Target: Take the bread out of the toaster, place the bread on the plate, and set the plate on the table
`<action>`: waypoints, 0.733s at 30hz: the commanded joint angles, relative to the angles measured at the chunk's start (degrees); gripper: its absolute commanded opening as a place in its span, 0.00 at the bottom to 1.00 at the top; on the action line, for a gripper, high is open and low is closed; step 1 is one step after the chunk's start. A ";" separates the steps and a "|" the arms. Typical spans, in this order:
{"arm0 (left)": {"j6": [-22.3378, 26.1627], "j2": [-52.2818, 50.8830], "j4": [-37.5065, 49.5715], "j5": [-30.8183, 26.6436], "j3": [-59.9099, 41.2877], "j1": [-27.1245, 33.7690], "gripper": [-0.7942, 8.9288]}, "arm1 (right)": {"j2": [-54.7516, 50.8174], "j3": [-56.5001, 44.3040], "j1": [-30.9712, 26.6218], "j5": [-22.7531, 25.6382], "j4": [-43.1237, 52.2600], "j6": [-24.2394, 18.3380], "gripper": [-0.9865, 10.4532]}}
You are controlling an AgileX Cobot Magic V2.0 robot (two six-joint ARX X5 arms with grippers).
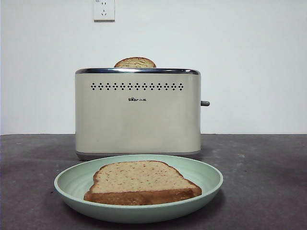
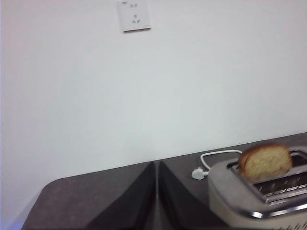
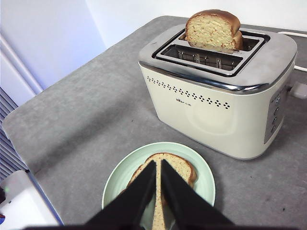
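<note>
Dark mottled table [image 1: 268, 182] before a white wall [image 1: 249, 57] with socket [image 1: 104, 10]; both arms' fingers pressed together.

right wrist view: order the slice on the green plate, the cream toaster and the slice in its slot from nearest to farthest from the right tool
1. Tan wholegrain bread slice on the round mint-green plate, right under the right tool.
2. Boxy cream toaster, beyond the plate.
3. Browned slice standing in the toaster's far slot.
</note>
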 commanded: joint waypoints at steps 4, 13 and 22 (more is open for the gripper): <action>-0.39 -7.02 5.77 -0.37 -14.43 0.92 0.09 | 0.20 0.70 0.35 0.02 0.79 -0.61 0.09; -3.93 -16.22 6.19 -0.85 -30.71 0.96 0.09 | 0.20 0.70 0.35 0.02 0.79 -0.61 0.09; -4.85 -23.69 6.21 -0.96 -39.15 0.96 0.09 | 0.20 0.72 0.35 0.02 0.79 -0.61 0.09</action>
